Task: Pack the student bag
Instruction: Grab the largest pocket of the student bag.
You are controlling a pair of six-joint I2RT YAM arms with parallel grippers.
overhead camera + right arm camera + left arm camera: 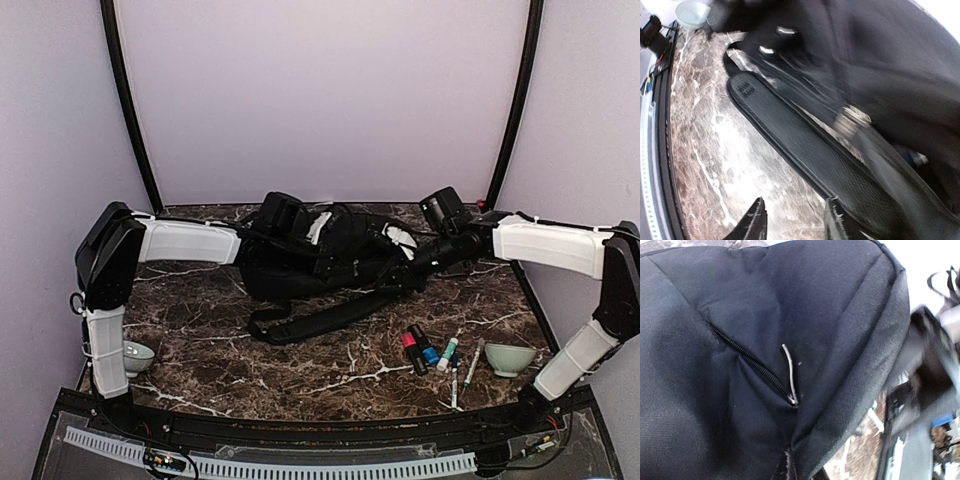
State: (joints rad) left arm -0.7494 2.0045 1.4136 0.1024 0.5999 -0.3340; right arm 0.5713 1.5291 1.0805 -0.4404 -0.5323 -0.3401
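Toward the far edge of the marble table (300, 380), the student bag (345, 245) is seen lying crumpled in the middle, close to the back wall. One shoulder strap (310, 322) is trailed forward over the stone. Open marble is left between the strap and the near edge. That room is narrowed at front right by a cluster of markers (422, 350) and a bowl (510, 358), and at front left by a second bowl (137, 355). The left gripper (298, 232) is pressed against the bag's middle and is lost against the black fabric. The right gripper (400, 272) is set at the bag's right edge.

From the left wrist, the view is almost filled by black fabric. A partly opened zipper (752, 362) with a white pull cord (790, 372) is shown. No fingers can be made out, so how the left jaws stand cannot be told.

From the right wrist, two dark fingertips (756, 220) are cut off at the bottom edge. They are spread apart over bare marble with nothing held, and the padded strap lies just beside one. The bag above is blurred.
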